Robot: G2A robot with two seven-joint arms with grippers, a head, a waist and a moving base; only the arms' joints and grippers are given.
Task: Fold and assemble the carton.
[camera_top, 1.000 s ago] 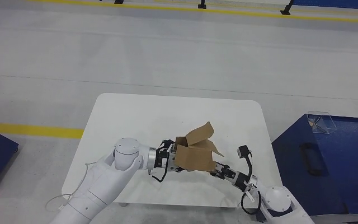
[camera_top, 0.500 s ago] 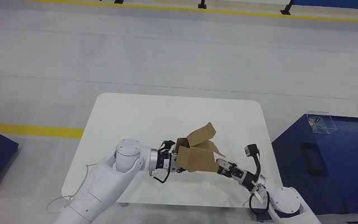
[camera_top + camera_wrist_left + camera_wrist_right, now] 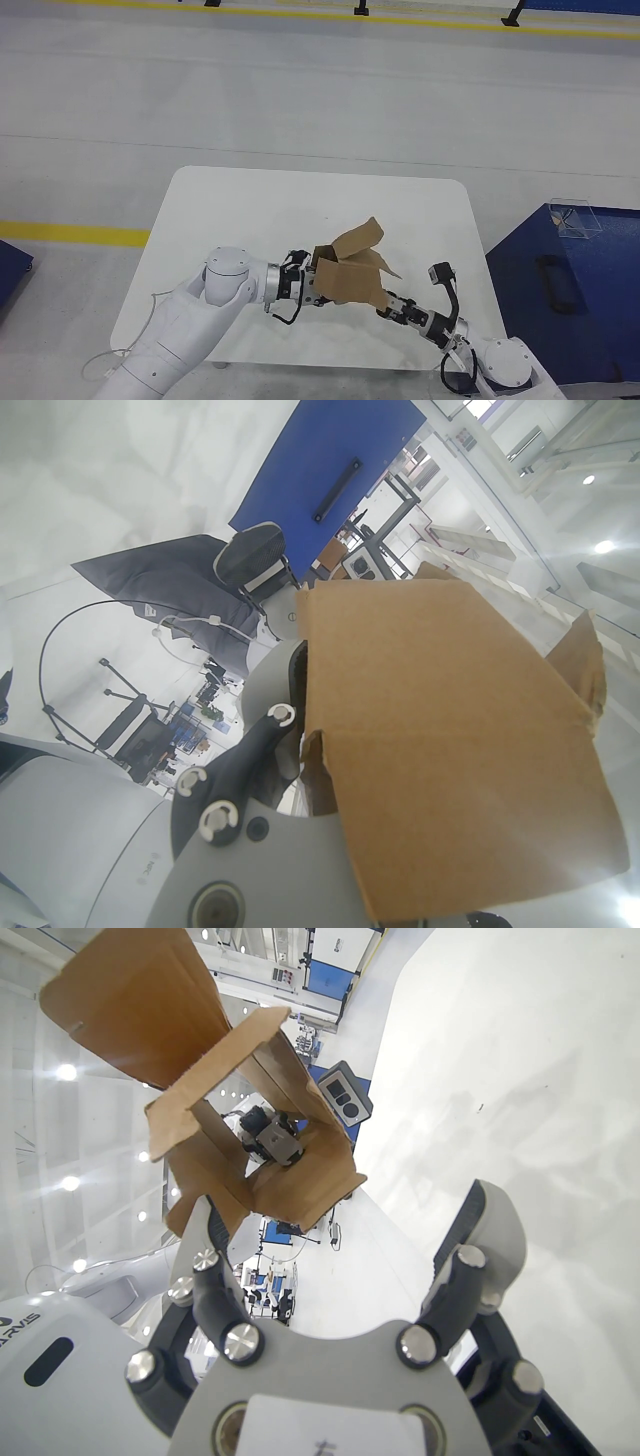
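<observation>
A brown carton (image 3: 350,272) is held just above the white table (image 3: 250,210) near its front edge, tipped on its side with its flaps spread. My left gripper (image 3: 307,285) is at the carton's left end, shut on one wall. Up close, one of its fingers (image 3: 272,735) lies against the edge of the carton (image 3: 440,710), and the other is hidden behind the cardboard. My right gripper (image 3: 345,1228) is open at the carton's right end. One of its fingers (image 3: 210,1228) touches a lower flap of the carton (image 3: 290,1193). The left gripper (image 3: 272,1140) shows through the open carton.
A blue cabinet (image 3: 565,290) stands just off the table's right side, with a clear plastic box (image 3: 573,215) on top. The table's back half and left side are bare. The carton sits close to the front edge.
My right arm swung slightly out to the right and came back, ending a little higher at the carton's right end. The carton and left gripper have barely shifted.
</observation>
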